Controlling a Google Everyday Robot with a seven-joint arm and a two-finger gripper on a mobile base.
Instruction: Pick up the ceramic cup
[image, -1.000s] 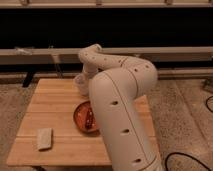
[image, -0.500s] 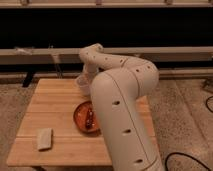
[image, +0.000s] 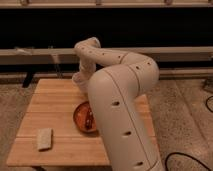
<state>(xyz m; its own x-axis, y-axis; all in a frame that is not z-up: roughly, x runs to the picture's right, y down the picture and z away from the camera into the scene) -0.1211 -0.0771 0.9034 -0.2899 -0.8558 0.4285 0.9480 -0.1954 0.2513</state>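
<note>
The ceramic cup (image: 78, 81) is a small pale shape at the far middle of the wooden table (image: 50, 107), just behind the orange plate (image: 83, 118). My white arm (image: 117, 95) reaches over the table from the right and bends down at the cup. My gripper (image: 81, 79) is at the arm's lower end, right at the cup and mostly hidden by the wrist. I cannot tell whether it is touching the cup.
The orange plate holds something dark red and is partly covered by my arm. A pale rectangular block (image: 44, 138) lies near the table's front left corner. A dark wall with a grey rail (image: 30, 55) runs behind the table. A cable (image: 207, 102) lies on the floor to the right.
</note>
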